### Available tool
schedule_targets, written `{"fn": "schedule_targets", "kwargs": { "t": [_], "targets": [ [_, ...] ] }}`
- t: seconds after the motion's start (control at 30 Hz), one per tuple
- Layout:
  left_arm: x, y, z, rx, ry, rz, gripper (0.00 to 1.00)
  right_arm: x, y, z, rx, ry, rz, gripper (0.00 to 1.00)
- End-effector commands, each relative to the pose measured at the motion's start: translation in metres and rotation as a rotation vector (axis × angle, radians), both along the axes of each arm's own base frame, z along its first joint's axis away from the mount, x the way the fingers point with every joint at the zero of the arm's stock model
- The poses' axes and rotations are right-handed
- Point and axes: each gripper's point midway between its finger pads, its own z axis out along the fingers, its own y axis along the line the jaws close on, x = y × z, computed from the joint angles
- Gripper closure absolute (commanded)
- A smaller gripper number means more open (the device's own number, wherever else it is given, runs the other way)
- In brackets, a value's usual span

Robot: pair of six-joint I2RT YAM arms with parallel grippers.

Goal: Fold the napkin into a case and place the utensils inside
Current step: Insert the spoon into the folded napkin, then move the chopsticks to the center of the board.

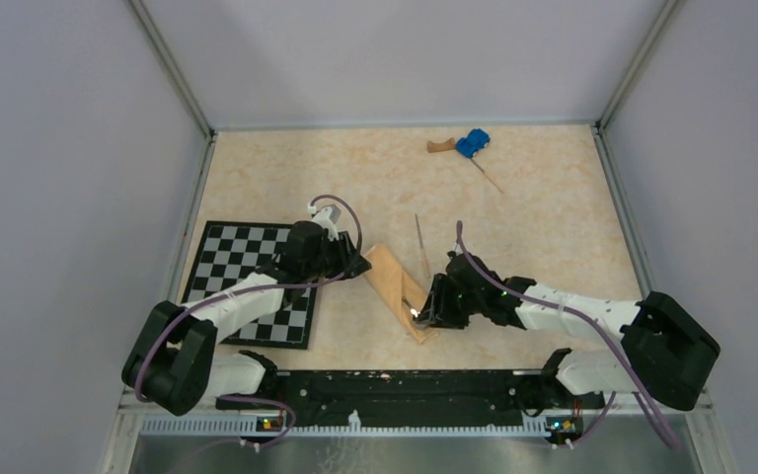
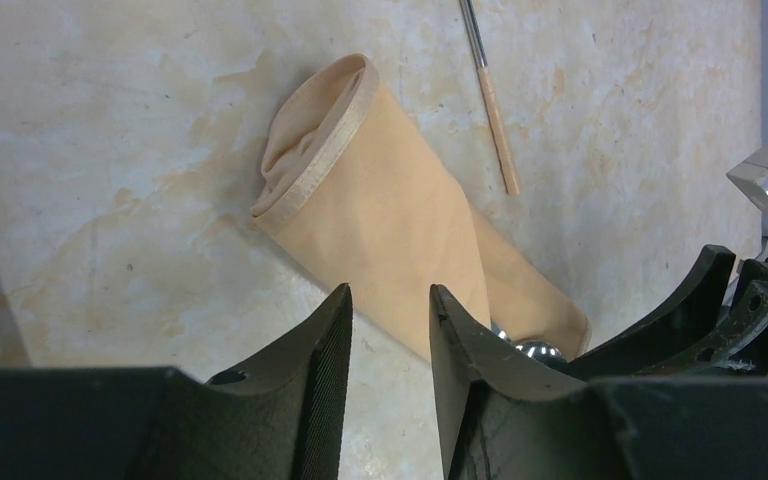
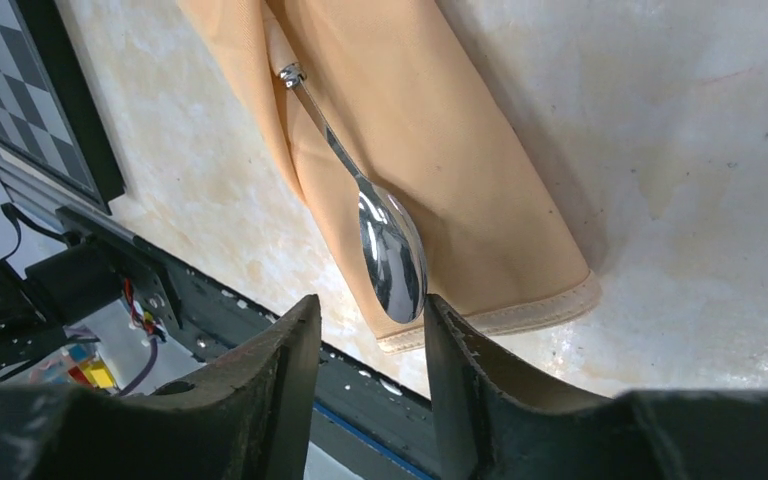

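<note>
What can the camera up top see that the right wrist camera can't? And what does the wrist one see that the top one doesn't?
Only the top camera shows the blue toy car and the brown wooden block, far at the back. Only the right wrist camera shows the shiny spoon clearly, lying on the cloth with its bowl near the hemmed end. Both show the peach napkin case and the checkerboard mat.
</note>
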Motion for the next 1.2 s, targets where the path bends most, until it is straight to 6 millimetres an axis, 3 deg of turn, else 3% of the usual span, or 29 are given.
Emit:
{"fn": "schedule_targets", "kwargs": {
  "t": [0.0,0.2,0.4,0.57,0.7,0.73,0.77,0.87,1.0,1.03,1.17],
  "targets": [
    [0.001,-0.004,0.0,-0.018,-0.012,-0.011,0.61,0.013,0.011,0.008,0.036,-0.058,0.002,0.61],
    [0.002,-0.002,-0.005,-0.001,0.002,-0.005,0.64,0.018,0.027,0.009,0.068,-0.053,0.038,0.71],
    [0.003,0.003,-0.005,0.028,-0.012,0.006,0.62,0.02,0.027,0.019,0.069,-0.089,0.061,0.69],
    [0.003,-0.003,0.007,0.003,-0.031,-0.027,0.56,0.025,0.006,0.041,-0.025,-0.18,0.087,0.49],
    [0.003,-0.006,0.019,-0.005,-0.05,-0.049,0.48,0.035,-0.016,0.059,-0.144,-0.255,0.129,0.4],
    [0.002,-0.006,0.023,-0.008,-0.057,-0.054,0.46,0.043,-0.024,0.064,-0.186,-0.281,0.124,0.26],
    [0.001,-0.006,0.027,-0.013,-0.069,-0.058,0.43,0.058,-0.034,0.071,-0.231,-0.317,0.102,0.21],
    [-0.004,-0.009,0.044,-0.051,-0.106,-0.085,0.35,0.112,-0.064,0.084,-0.32,-0.399,0.035,0.2],
    [-0.013,-0.016,0.06,-0.096,-0.119,-0.133,0.28,0.213,-0.114,0.095,-0.472,-0.507,-0.063,0.21],
    [-0.015,-0.018,0.065,-0.109,-0.12,-0.147,0.23,0.236,-0.127,0.09,-0.514,-0.499,-0.075,0.21],
    [-0.027,-0.021,0.078,-0.156,-0.118,-0.185,0.2,0.316,-0.16,0.075,-0.624,-0.467,-0.038,0.28]
  ]
}}
